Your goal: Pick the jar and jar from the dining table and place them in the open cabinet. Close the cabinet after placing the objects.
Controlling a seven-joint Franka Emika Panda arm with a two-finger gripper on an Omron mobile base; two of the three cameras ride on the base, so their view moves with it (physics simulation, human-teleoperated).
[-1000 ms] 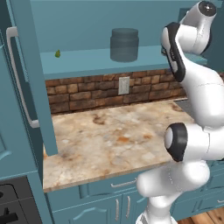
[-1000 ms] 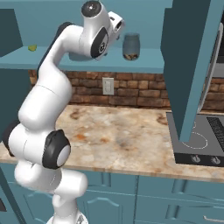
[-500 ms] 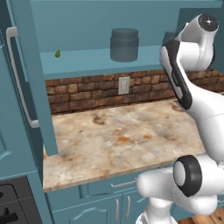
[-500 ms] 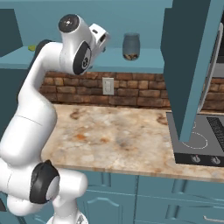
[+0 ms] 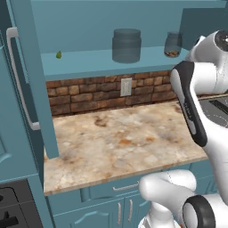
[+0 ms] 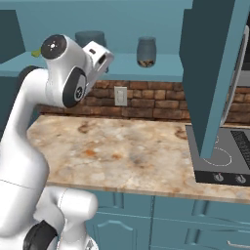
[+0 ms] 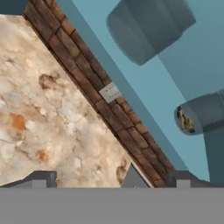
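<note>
- Both jars stand upright on the teal shelf [image 5: 89, 67] of the open cabinet, well apart from each other.
- The wide grey jar [image 5: 127, 45] sits near the middle of the shelf, its lid on.
- The small jar [image 5: 173, 43] stands toward the shelf's right end; its bottom shows brownish through the clear glass.
- A tiny green thing [image 5: 58, 54] lies near the left end of the shelf, too small to make out.
- The gripper [image 7: 109, 178] is wide open and holds nothing; its two dark tips rise at the bottom of the hand view, far apart.
- The hand view looks slantwise across the table [image 7: 35, 109], the brick wall [image 7: 87, 83] with its socket plate [image 7: 109, 92], and up to the two jars on the shelf.
- The left cabinet door [image 5: 29, 84] stands swung open over the left edge of the table, its long silver handle [image 5: 18, 80] on the outer face.
- The right cabinet door [image 6: 210, 68] is swung open too, hanging over the black cooktop [image 6: 219, 156] at the table's right end.
- The marbled table top is bare of jars.
</note>
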